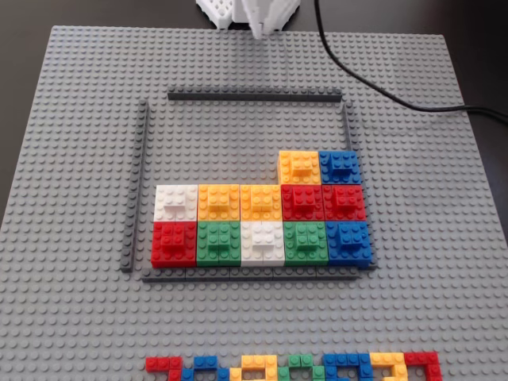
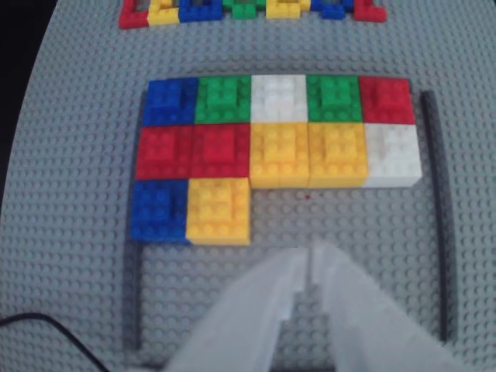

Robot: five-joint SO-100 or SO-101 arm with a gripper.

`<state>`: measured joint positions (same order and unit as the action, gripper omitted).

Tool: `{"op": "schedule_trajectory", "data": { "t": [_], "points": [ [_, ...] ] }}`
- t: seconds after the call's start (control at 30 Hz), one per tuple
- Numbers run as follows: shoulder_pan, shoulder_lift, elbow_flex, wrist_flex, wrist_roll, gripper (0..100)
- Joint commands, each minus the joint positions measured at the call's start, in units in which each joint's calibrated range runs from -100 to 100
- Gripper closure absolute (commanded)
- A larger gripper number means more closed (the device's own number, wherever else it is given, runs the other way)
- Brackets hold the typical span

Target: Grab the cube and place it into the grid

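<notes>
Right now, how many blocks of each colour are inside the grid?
Yellow: 3
Red: 3
Blue: 2
Green: 2
White: 2
Total: 12 blocks in the grid

We see a large grey studded baseplate (image 1: 71, 317) covering most of the fixed view, lying on a dark, nearly black tabletop (image 1: 476, 48) (visible only at the edges). A black cable (image 1: 381, 91) crosses its far right corner. Lighting is soft and even.
</notes>
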<state>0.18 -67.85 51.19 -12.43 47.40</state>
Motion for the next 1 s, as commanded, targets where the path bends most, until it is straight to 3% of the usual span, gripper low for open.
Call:
{"op": "schedule_trajectory", "data": {
  "t": [0.0,0.3,0.97],
  "points": [
    [2.65,-10.99,8.94,-3.50,1.03,100],
    [5.16,-27.59,29.23,-8.53,1.47,100],
    [2.21,-32.06,48.72,-15.61,3.47,100]
  ]
}}
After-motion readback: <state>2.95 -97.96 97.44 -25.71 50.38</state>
